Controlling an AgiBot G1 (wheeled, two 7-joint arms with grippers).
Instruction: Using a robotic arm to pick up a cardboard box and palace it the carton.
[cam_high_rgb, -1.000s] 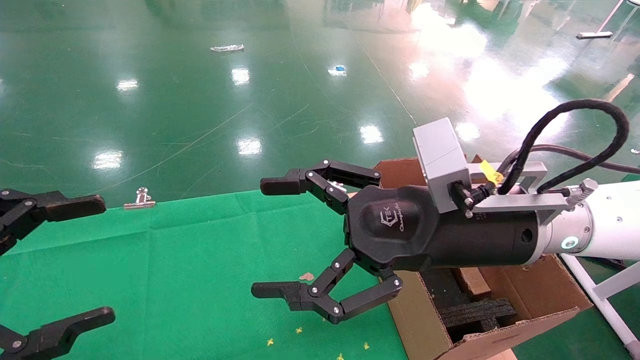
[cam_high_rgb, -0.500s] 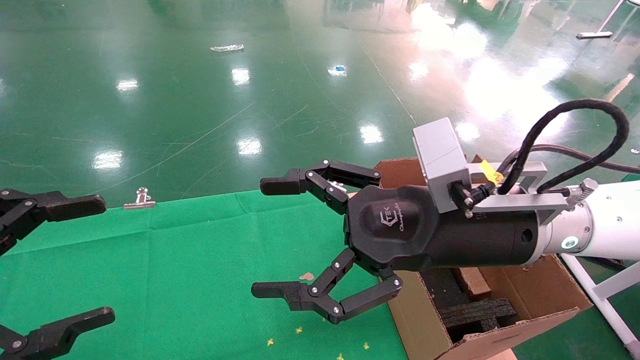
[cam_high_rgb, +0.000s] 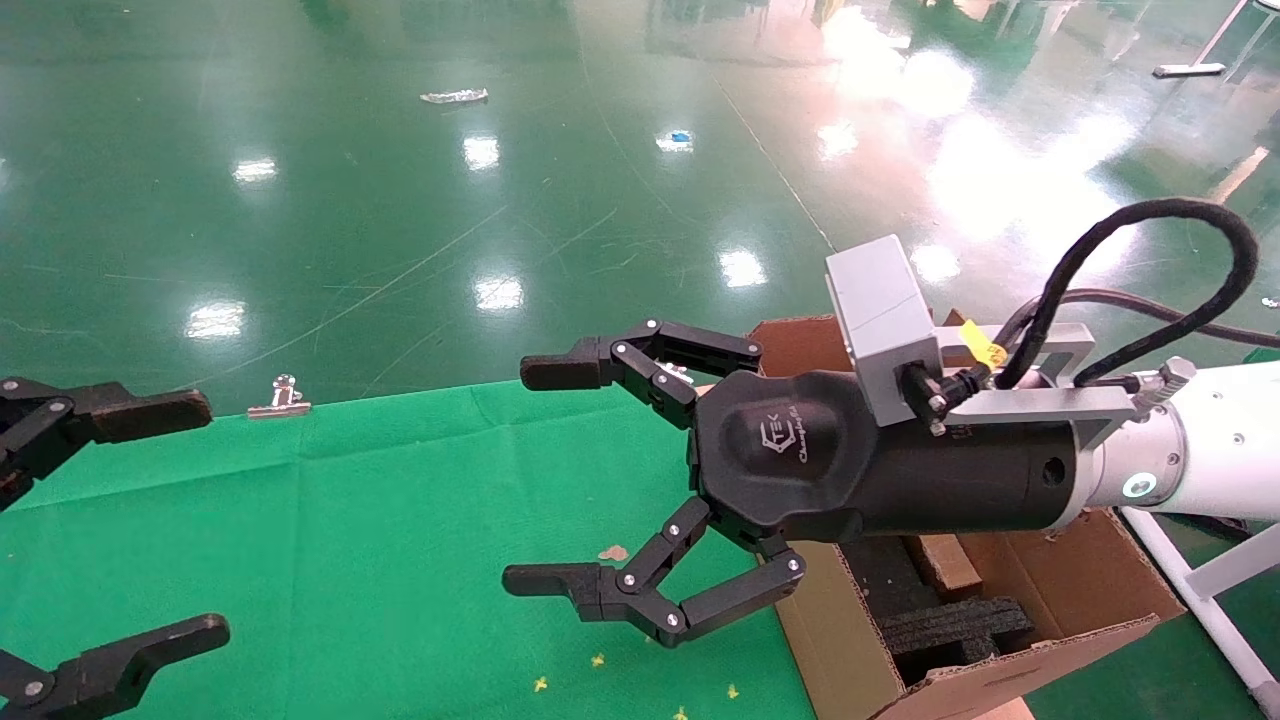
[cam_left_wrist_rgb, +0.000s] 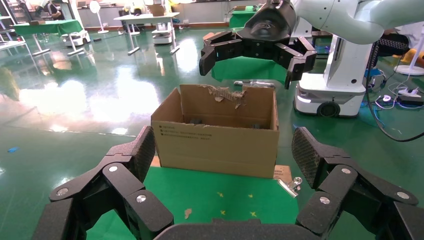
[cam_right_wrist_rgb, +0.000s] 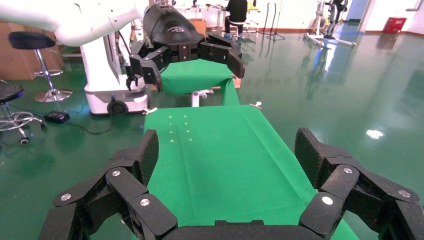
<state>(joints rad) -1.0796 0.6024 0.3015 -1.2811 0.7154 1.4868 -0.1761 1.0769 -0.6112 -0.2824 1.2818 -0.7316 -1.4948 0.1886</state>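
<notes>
From my seat I judge the placing done: a narrow brown block, which I take for the cardboard box (cam_high_rgb: 945, 562), lies inside the carton (cam_high_rgb: 1080, 590) at the near right, beside its black foam (cam_high_rgb: 955, 625). My right gripper (cam_high_rgb: 545, 475) hangs over the green cloth (cam_high_rgb: 350, 540) just left of the carton, fingers spread, holding nothing. My left gripper (cam_high_rgb: 170, 515) waits at far left, also spread and empty. Only pulling the arm back looks left.

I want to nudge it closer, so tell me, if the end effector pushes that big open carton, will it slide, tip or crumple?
The carton would probably slide rather than tip: it sits broad and low at the green cloth's edge. Its torn back flap suggests soft walls that may dent under the right end effector. The black foam inside looks light.
</notes>
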